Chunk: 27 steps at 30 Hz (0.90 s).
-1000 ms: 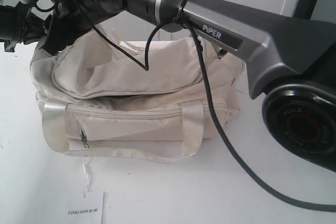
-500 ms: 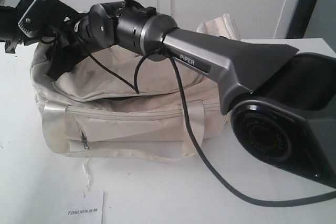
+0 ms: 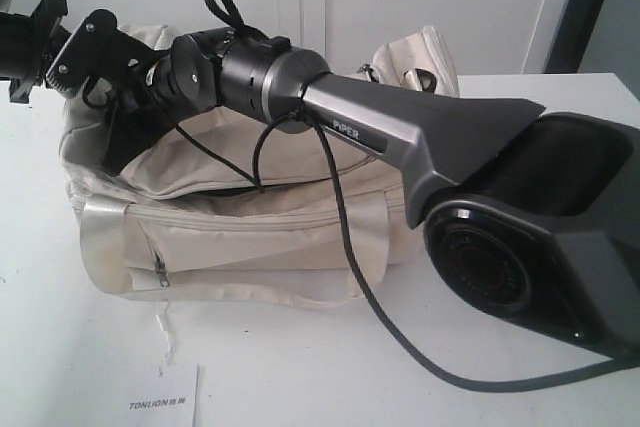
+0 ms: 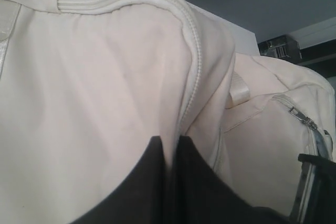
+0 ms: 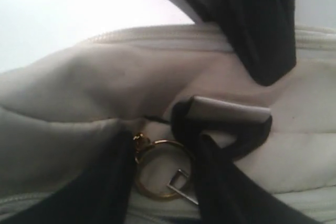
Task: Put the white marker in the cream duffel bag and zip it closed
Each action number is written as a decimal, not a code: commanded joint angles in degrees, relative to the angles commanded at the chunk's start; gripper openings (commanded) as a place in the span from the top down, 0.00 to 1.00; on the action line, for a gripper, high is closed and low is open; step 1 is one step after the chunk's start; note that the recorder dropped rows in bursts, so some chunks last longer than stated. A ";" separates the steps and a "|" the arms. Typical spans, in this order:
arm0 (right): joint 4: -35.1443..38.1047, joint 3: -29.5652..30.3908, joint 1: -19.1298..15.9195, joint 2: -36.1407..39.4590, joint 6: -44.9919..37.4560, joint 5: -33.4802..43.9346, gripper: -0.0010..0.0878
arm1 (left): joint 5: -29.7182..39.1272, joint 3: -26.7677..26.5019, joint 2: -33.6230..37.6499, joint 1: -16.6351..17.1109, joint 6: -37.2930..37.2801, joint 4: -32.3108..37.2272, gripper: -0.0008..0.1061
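The cream duffel bag [image 3: 250,237] lies on the white table with its top flap down and a short dark gap under the flap's front edge. My right arm reaches across to the bag's left end. There, in the right wrist view, my right gripper [image 5: 163,182] holds a gold zip-pull ring [image 5: 160,169] between its fingers, on the cream fabric [image 5: 79,87]. My left gripper [image 3: 50,52] is at the same end, and its fingers [image 4: 169,148] pinch a fold of bag fabric [image 4: 105,77] beside the zip seam. The white marker is out of view.
A flat white TONLION card [image 3: 160,397] lies near the table's front edge. A raised part of the cream bag [image 3: 415,57] stands behind at the right. The right arm's black cable [image 3: 370,307] trails over the bag's front onto the table.
The right arm has swung lower across the bag. The top flap's front edge has lifted a little, and the dark gap under it has grown longer.
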 joint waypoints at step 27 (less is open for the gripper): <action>6.34 0.00 1.47 -6.80 2.77 13.89 0.99 | -3.21 0.00 0.00 0.05 -0.13 -3.81 0.99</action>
